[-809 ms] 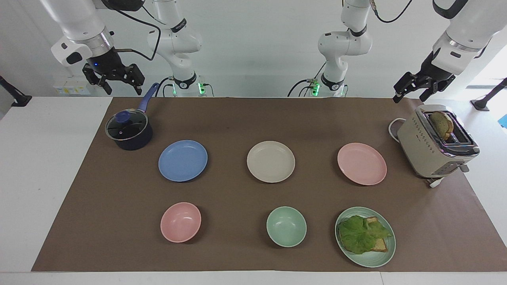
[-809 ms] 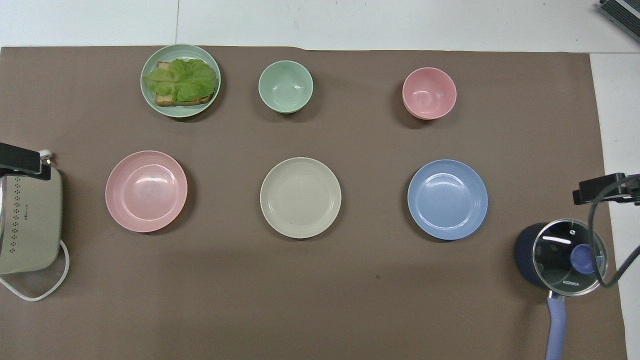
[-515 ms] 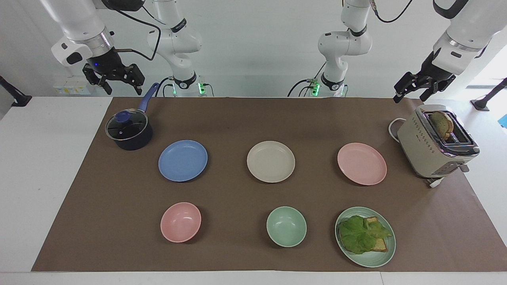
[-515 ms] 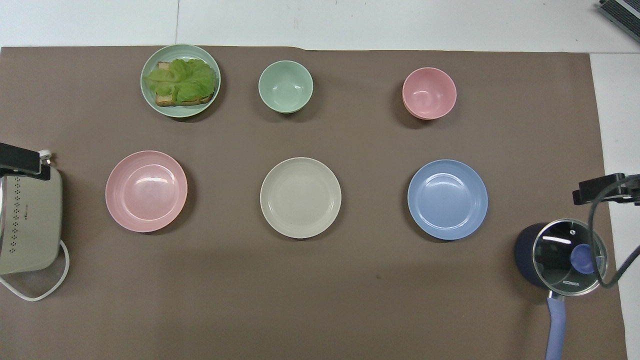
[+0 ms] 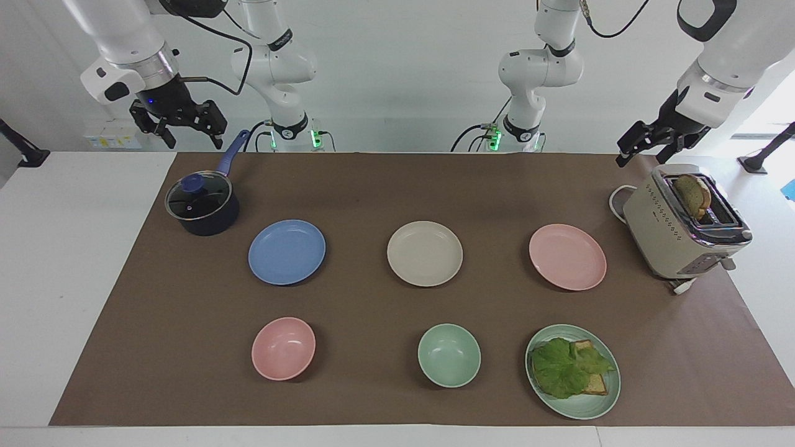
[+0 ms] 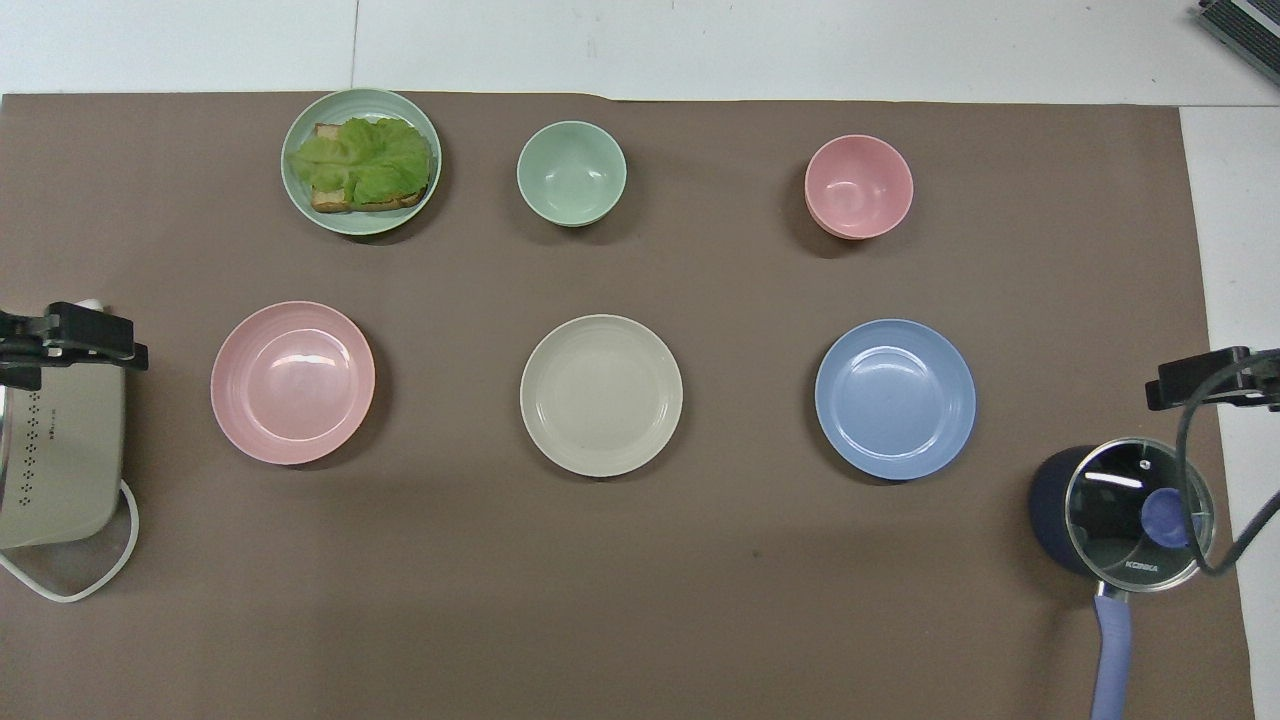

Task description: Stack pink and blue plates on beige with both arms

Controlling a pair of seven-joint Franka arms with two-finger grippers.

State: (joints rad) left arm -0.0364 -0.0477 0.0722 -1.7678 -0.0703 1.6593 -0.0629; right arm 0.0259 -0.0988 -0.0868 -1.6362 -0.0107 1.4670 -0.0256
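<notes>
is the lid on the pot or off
On. The glass lid with its blue knob sits flat across the rim of the dark pot, near the right arm's end of the table.

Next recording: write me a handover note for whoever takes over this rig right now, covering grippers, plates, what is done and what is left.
Left gripper: open, empty, raised over the beige toaster.
Right gripper: open, empty, raised above the dark blue lidded saucepan.
Round glossy plates in one row, apart: blue plate toward the right arm's end, beige plate in the middle, pink plate toward the left arm's end.
Done: nothing.
Left: stack both on beige.
</notes>
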